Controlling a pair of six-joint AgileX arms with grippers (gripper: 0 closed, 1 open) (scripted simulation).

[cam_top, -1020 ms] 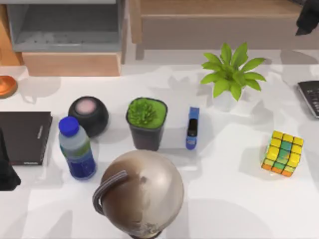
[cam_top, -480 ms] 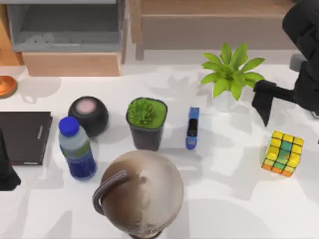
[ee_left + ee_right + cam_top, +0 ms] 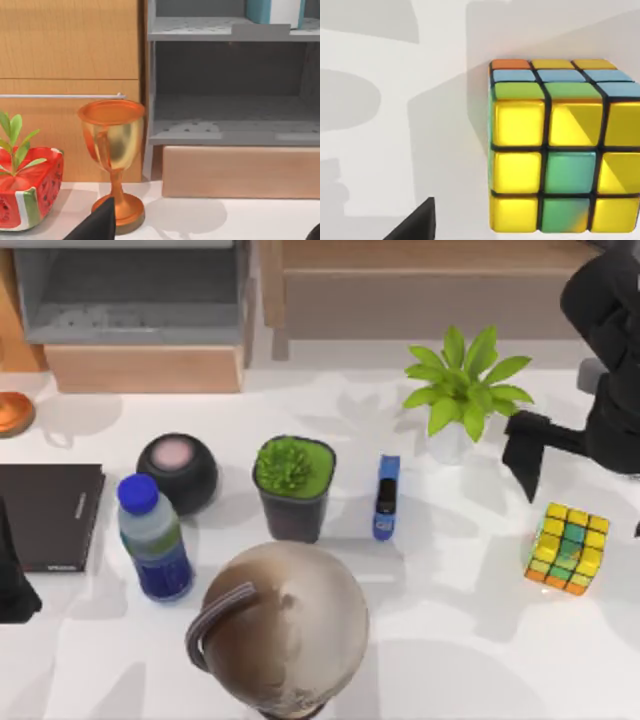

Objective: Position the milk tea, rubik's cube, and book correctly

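The right gripper is seen at the top view's right edge, w/ one dark finger pointing down just beside the rubik's cube; the other finger is cut off by the frame edge, so its spread cannot be told. No contact w/ the cube is visible. The cube rests on the white table at the right side, well apart from the blue stapler-like object and from the leafy plant. In the right wrist view the cube is cut off at one edge: mostly yellow squares on the facing side w/ two green ones, and a row of blue plus orange and yellow squares on the adjoining face. One dark fingertip is seen apart from it. The left arm is parked at the left edge, beside the flat black book; its gripper state cannot be told. In the left wrist view a teal-blue book w/ white pages stands on a grey shelf, cut off at the top; a gold trophy cup stands in front. The globe is partly cropped at the bottom.
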